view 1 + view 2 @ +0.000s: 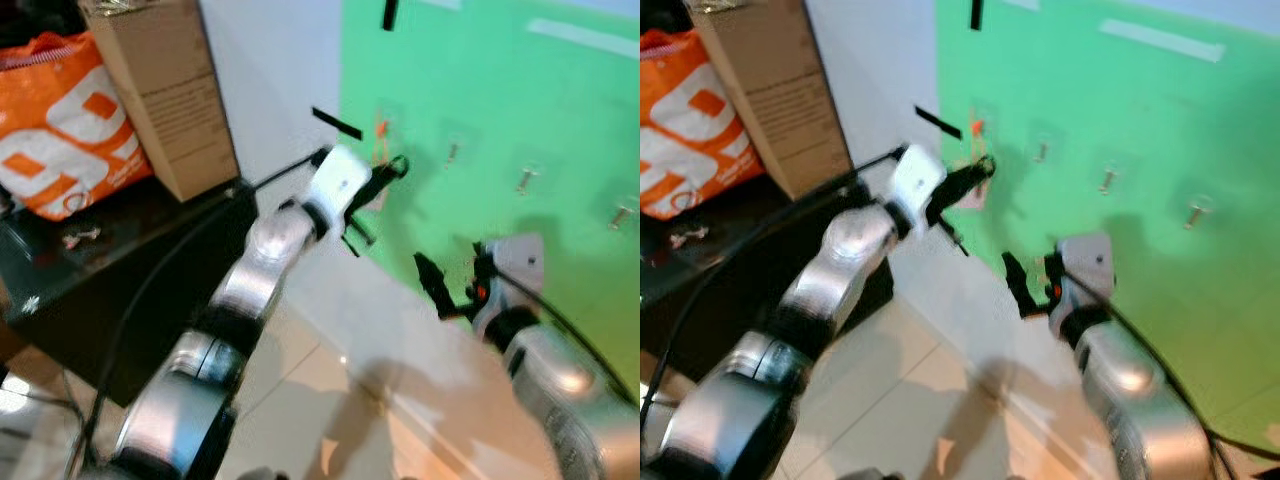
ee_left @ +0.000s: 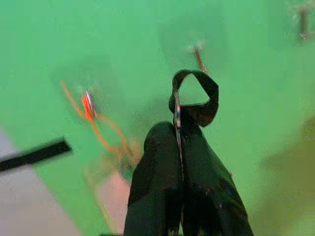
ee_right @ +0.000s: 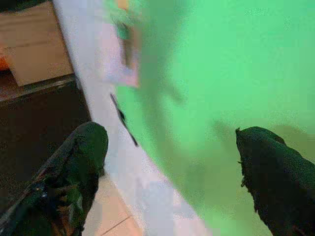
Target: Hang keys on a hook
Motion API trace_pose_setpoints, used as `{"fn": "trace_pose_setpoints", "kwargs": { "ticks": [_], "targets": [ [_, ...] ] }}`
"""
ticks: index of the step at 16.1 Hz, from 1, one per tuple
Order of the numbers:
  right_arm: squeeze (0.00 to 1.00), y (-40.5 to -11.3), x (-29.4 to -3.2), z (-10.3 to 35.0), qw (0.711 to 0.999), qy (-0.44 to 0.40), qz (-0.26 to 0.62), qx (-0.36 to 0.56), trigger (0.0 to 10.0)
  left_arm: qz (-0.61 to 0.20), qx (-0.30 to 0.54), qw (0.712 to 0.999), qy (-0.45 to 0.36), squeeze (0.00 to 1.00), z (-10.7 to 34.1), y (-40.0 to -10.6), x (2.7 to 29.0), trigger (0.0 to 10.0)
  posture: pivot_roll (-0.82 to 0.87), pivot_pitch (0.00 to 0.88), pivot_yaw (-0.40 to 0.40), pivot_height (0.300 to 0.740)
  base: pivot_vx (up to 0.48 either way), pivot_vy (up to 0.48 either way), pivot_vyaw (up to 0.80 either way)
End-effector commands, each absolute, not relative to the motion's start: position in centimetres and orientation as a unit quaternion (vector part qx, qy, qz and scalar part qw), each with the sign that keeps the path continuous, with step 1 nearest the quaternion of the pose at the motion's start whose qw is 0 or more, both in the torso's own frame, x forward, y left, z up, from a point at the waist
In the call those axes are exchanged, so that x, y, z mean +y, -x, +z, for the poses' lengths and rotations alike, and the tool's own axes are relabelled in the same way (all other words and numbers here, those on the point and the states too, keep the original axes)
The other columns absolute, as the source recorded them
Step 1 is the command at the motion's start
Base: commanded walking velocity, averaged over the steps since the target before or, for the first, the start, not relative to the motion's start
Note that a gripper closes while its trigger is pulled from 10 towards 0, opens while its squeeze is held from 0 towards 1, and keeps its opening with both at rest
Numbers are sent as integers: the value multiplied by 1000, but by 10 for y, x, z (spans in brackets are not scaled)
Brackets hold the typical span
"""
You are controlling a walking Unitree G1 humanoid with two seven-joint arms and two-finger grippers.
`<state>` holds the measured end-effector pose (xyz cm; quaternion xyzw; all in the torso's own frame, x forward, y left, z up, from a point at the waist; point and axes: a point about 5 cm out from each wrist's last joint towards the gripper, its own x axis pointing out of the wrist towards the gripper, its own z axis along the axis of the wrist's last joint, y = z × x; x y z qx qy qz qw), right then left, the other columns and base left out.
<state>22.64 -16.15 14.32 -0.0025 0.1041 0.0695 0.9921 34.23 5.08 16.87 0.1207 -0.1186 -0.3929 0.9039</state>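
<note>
left gripper (image 2: 179, 147): our fingers are pinched tight together on the key ring (image 2: 194, 96), whose dark loop sticks out past the tips, in front of the green board (image 1: 520, 120).
hook (image 2: 198, 57): the nearest one sits just beyond the loop, a bit up and to the side (blurry, so we can't call it touching).
long axis: we'd say the loop faces the hook's prong, so it's a short push forward.
right gripper (image 3: 172, 162): wide open, holding nothing, lower and farther from that hook.
</note>
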Motion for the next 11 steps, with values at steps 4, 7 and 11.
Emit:
{"fn": "trace_pose_setpoints", "kwargs": {
  "ticks": [4, 7, 11],
  "targets": [
    [0, -217, -180, 126, 992, -6, -41, 118, 10000, -364, -130, 914, -123, 0, 166, -307, 78, 10000, -144, 0, 82, 740, 0, 0, -594],
    [0, -215, -183, 126, 994, -9, -56, 95, 10000, -314, -94, 934, -145, 0, 149, -292, 103, 10000, -133, 0, 94, 740, 0, 0, -796],
    [0, -219, -180, 118, 993, -14, -72, 94, 10000, -229, -64, 960, -149, 0, 138, -288, 127, 10000, -117, 0, 81, 740, 0, 0, -400]
  ]
}}
